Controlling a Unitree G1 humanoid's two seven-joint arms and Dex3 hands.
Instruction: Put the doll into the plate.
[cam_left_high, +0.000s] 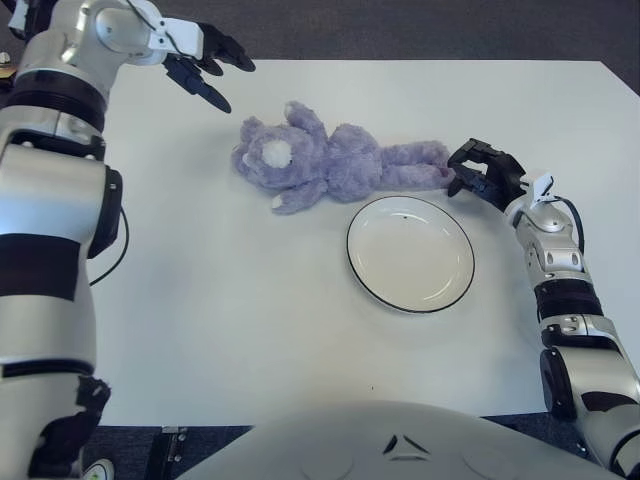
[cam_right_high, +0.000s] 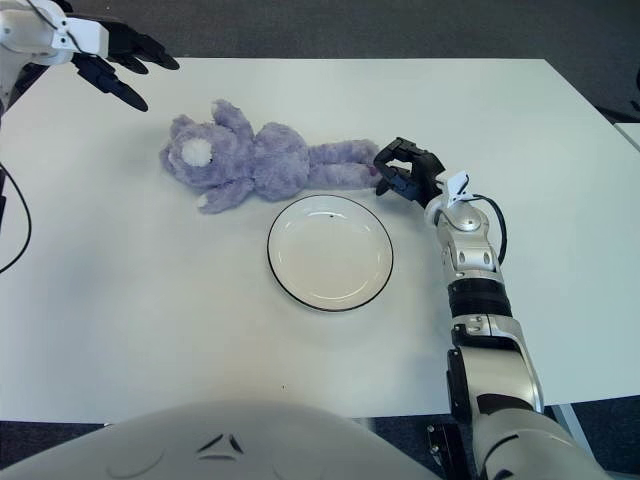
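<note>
i've got the right hand (cam_left_high: 480, 170) at the doll's feet, at about 1 o'clock from the plate (cam_left_high: 410, 253). its fingers are curled round the end of the legs and seem to touch the plush, but i can't tell from here whether they actually have a firm hold or are only cupped against it. coming in at the feet makes sense to me, since that end lies nearest my right arm and just beside the plate rim.

the doll (cam_left_high: 330, 160) (a purple bear) lies stretched across the white table (cam_left_high: 220, 320), head toward 10 o'clock of the plate, legs trailing to 1 o'clock. none of it is in the plate yet; its belly sits just beyond the rim at 11 o'clock.

the left hand (cam_left_high: 205, 68) is raised at the far left corner, at 10 o'clock from the doll's head and well apart from it, fingers spread and holding nothing. i read that as bringing it round to reach for the doll's head.

my guess is the grasp comes first, then a lift or drag toward 6 o'clock.
</note>
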